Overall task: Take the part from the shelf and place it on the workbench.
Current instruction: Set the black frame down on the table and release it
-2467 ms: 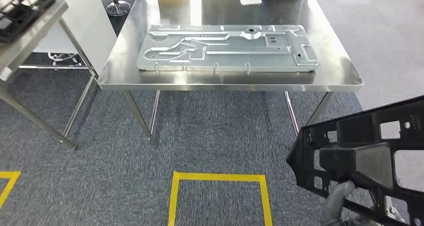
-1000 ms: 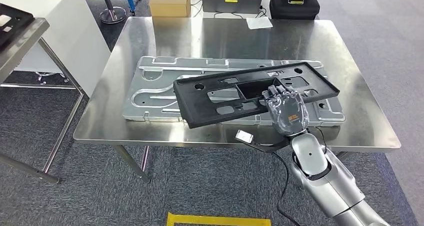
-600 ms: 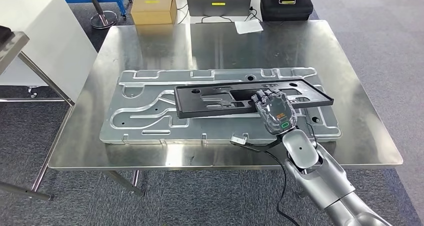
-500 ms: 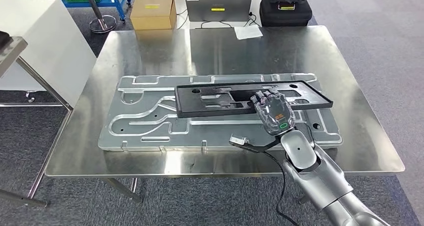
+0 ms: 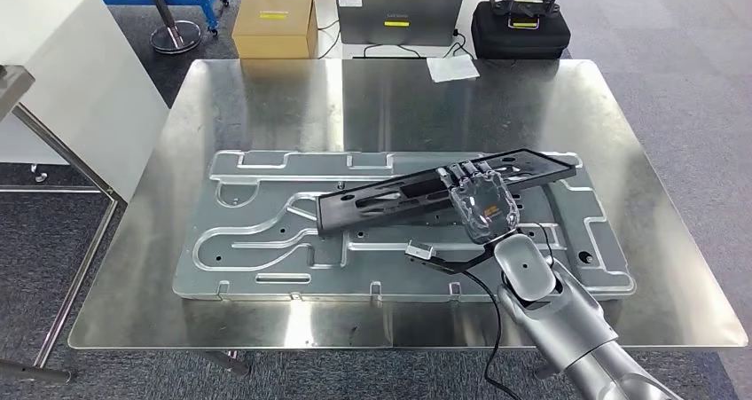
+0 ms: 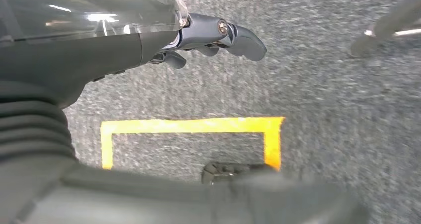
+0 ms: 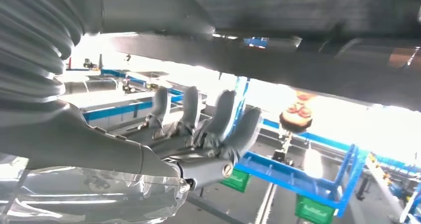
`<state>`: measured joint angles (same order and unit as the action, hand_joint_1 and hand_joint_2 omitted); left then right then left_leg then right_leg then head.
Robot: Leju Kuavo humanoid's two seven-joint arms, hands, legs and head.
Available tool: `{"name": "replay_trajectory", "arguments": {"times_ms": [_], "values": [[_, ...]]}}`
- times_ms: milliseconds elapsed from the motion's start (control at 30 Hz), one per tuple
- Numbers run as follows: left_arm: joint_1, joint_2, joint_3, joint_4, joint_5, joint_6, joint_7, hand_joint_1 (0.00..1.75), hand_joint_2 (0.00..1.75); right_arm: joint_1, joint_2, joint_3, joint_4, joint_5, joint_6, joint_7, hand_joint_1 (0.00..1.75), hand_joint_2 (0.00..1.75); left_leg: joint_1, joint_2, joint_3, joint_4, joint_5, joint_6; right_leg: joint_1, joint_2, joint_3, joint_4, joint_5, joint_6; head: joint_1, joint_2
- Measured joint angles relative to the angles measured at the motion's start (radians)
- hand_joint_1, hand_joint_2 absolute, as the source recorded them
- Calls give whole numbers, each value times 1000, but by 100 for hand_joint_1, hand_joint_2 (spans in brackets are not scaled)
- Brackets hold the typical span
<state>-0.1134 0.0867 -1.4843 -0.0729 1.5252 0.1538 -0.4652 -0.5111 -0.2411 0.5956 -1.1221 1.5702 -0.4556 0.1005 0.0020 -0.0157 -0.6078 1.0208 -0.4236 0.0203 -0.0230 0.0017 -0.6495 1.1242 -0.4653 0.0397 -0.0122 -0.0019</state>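
Observation:
The black plastic part [image 5: 390,198], a long frame with cut-outs, hangs tilted over the embossed metal plate [image 5: 266,240] that lies on the steel workbench [image 5: 266,107]. My right hand [image 5: 480,207] grips the part near its middle, fingers hooked over its far edge; the part's left end dips toward the plate. In the right wrist view the fingers [image 7: 208,127] curl toward the dark underside of the part [image 7: 298,15]. My left hand [image 6: 149,40] hangs beside my body over grey carpet, fingers loosely extended and holding nothing.
Behind the workbench stand a cardboard box [image 5: 275,23], a grey laptop-like unit [image 5: 399,11] and a black case [image 5: 519,27]; a paper sheet [image 5: 452,67] lies at the far edge. A white cabinet [image 5: 62,72] is at the left. Yellow floor tape [image 6: 188,127] lies below my left hand.
The camera has come closer to the workbench. The black part, held nearly flat half a second ago, now tilts with its left end lower over the plate.

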Motion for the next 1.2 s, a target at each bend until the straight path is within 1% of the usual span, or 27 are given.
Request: {"name": "replay_trajectory", "arguments": {"times_ms": [33, 67, 100, 167, 200, 233, 267, 333, 367, 400, 433, 467, 533, 567, 633, 700, 733, 767, 833, 867, 900, 933, 1000, 1033, 1067, 1133, 1200], "values": [[-1, 0, 0, 0, 0, -5, 0, 0, 0, 2, 1, -8, 7, 0, -5, -4, 0, 175, -1, -1, 3, 4, -7, -5, 1, -1, 14, -46, 22, -6, -1, 0], [-1, 0, 0, 0, 0, -9, 0, 0, 0, 5, 2, -16, 13, 0, -10, -7, 0, 175, -2, -2, 3, 7, -11, -10, 4, -2, 21, -70, 27, -13, -1, 0], [-1, 0, 0, 0, 0, -11, 0, 0, 0, 9, 4, -23, 18, 0, -14, -11, 0, 175, -3, -2, 3, 8, -12, -15, 7, -1, 23, -74, 21, -20, -2, 0], [0, 1, 0, 0, 0, -13, 2, 0, 0, 20, 11, -43, 27, -4, -15, -19, 0, 87, -2, -1, 3, 10, -18, -24, 5, 0, 27, -81, 20, -33, -3, 0], [0, 1, 0, -1, 0, -16, 2, 0, 0, 25, 17, -56, 31, -11, -13, -25, 0, 44, -1, 1, -2, 24, -30, -30, 4, 0, 31, -84, 19, -40, -3, 0], [-1, 2, 0, -1, 0, -18, 2, 0, 0, 31, 25, -74, 34, -23, -8, -33, 0, 0, 1, 4, -15, 57, -51, -35, 2, -1, 35, -88, 19, -46, -4, 0], [0, 2, 0, -1, 0, -21, 2, 0, 0, 38, 35, -94, 36, -38, -1, -42, 0, 0, 3, 6, -37, 110, -79, -40, 2, -3, 38, -89, 18, -51, -4, 0], [1, 3, 0, -1, 0, -24, 2, 0, 0, 61, 60, -139, 40, -71, 20, -59, 0, 0, 5, 8, -98, 238, -134, -47, 3, -4, 41, -89, 15, -56, -4, 0], [2, 4, 0, -1, 0, -24, 3, 0, 0, 76, 74, -161, 41, -89, 33, -64, 0, 0, 6, 8, -119, 277, -141, -49, 3, -4, 42, -88, 13, -57, -4, 0], [3, 4, 0, -1, 0, -24, 3, 0, 0, 89, 88, -183, 42, -106, 47, -68, 0, 0, 7, 8, -124, 280, -130, -50, 3, -3, 44, -88, 12, -57, -4, 0], [3, 5, 0, -1, 0, -25, 3, 0, 0, 100, 104, -204, 43, -123, 64, -71, 0, 0, 8, 8, -107, 243, -101, -49, 3, -2, 46, -87, 11, -56, -4, 0], [3, 6, 0, -1, 0, -26, 3, 0, 0, 109, 118, -221, 43, -139, 83, -72, 0, 0, 9, 9, -74, 174, -62, -48, 3, -1, 50, -87, 8, -54, -4, 0], [1, 8, 0, -1, 0, -28, 4, 0, 0, 121, 141, -247, 43, -174, 125, -73, 0, 0, 6, 8, -10, 48, -19, -40, 5, 2, 56, -87, 5, -46, -4, 0], [0, 9, 0, -1, 0, -30, 4, 0, 0, 126, 151, -256, 43, -197, 149, -73, 0, 0, 4, 8, 6, 17, -13, -35, 6, 3, 57, -87, 4, -41, -4, 0], [-1, 10, 1, -1, 0, -34, 4, 0, 0, 136, 170, -265, 42, -252, 199, -75, 0, 0, 0, 7, 10, 5, -15, -25, 7, 4, 58, -91, 6, -29, -3, 0], [0, 11, 1, -1, 0, -38, 4, 0, 0, 143, 183, -270, 34, -313, 251, -80, 0, 0, 4, 9, 14, -5, -9, -11, 6, 4, 56, -84, -3, -19, -3, 0], [-1, 11, 1, -1, 0, -40, 4, 0, 0, 145, 189, -272, 27, -353, 280, -87, 0, 0, 6, 10, 16, -11, -5, -4, 6, 4, 45, -58, -21, -16, -2, 0], [-1, 11, 1, -1, 0, -41, 4, 0, 0, 147, 193, -273, 19, -401, 312, -100, 0, 0, 8, 11, 18, -15, -3, 1, 6, 3, 24, -11, -49, -14, -1, 0], [0, 11, 2, -1, 0, -43, 4, 0, 0, 153, 201, -274, -7, -520, 370, -138, 0, 0, 6, 12, 18, -15, -3, 5, 7, 3, -39, 120, -110, -12, -1, 0], [1, 12, 3, -1, 0, -43, 3, 0, 0, 157, 204, -274, -27, -580, 390, -156, 0, 0, 5, 13, 19, -14, -3, 6, 7, 3, -63, 169, -124, -11, 0, 0], [2, 12, 6, -1, 0, -45, 2, 0, 0, 162, 207, -272, -54, -640, 404, -172, 0, 0, 5, 13, 19, -14, -4, 6, 7, 3, -71, 183, -119, -12, 0, 0], [3, 12, 10, -1, 0, -48, 0, 0, 0, 168, 212, -268, -88, -699, 414, -183, 0, 0, 5, 13, 20, -12, -4, 5, 7, 3, -59, 157, -95, -13, 0, 0], [3, 12, 24, -1, 0, -58, -11, 0, 0, 183, 226, -250, -168, -799, 423, -197, 0, 0, 4, 14, 19, -6, -4, 2, 8, 3, 6, 23, -30, -22, 0, 0], [2, 12, 31, -1, 0, -64, -20, 0, 0, 191, 232, -236, -212, -837, 423, -200, 0, 0, 2, 14, 18, -2, -5, -1, 10, 2, 35, -38, -6, -25, -1, 0], [3, 12, 39, -1, 0, -69, -28, 0, 0, 199, 237, -220, -255, -865, 421, -201, 0, 0, 0, 13, 15, 0, -4, -5, 12, 1, 53, -76, 7, -28, -1, 0], [6, 12, 53, -1, 0, -75, -39, 0, 0, 212, 241, -187, -346, -904, 414, -199, 0, 0, -2, 11, 11, 0, -1, -15, 16, 0, 54, -89, 14, -33, -1, 0], [11, 13, 64, -1, 0, -75, -41, 0, 0, 215, 239, -158, -434, -924, 399, -194, 0, 0, 0, 11, 7, 5, -8, -27, 12, -3, 51, -97, 24, -45, -2, 0]]}}
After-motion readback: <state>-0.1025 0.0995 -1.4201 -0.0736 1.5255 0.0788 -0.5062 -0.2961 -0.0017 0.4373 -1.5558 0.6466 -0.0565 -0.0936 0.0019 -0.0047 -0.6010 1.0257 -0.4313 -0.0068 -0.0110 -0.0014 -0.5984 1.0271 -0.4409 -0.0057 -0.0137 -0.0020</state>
